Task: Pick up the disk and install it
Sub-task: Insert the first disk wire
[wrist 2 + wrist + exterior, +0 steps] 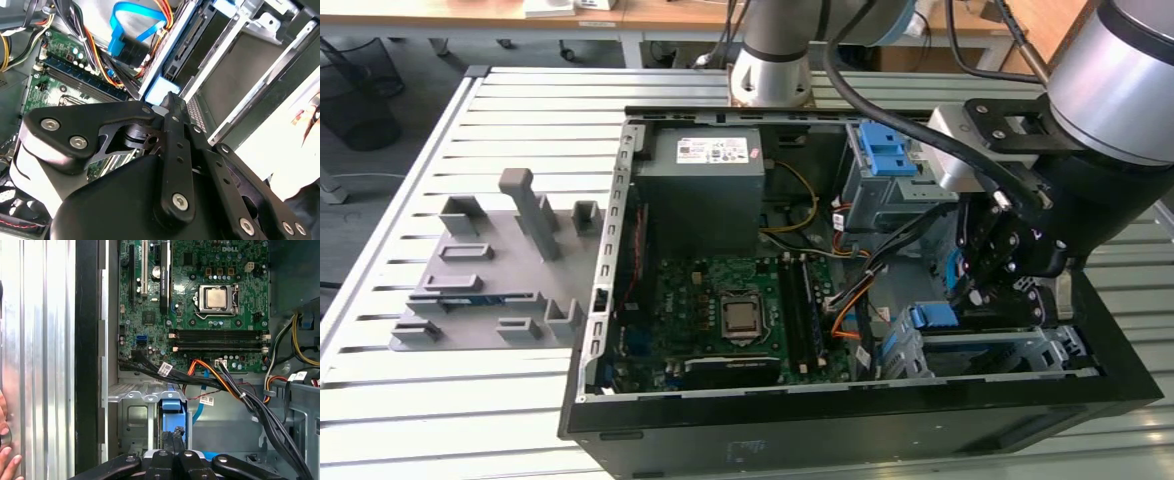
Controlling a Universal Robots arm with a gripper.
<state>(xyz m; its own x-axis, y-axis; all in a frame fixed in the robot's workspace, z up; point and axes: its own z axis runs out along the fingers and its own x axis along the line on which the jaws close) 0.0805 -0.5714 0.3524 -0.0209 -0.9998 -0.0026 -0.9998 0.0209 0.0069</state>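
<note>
The disk (934,317) stands on edge in the drive bay at the case's front corner, on the exterior view's right, with the blue end of its carrier bracket facing up. In the first wrist view the blue bracket of the disk (172,405) sits between the grey bay walls. My gripper (998,290) hangs right over it. Its black fingers (166,440) are close together, shut, with the tips at the bracket's end. In the second wrist view one fingertip (170,98) touches the light blue bracket of the disk (159,90).
The open computer case (607,300) lies on a slatted metal table (480,420). Inside are the motherboard (734,310), a grey power-supply box (707,165), a grey cage with blue latches (887,160) and loose cables (235,390). A grey fixture plate (487,270) lies beside the case. A hand (7,460) rests near the case.
</note>
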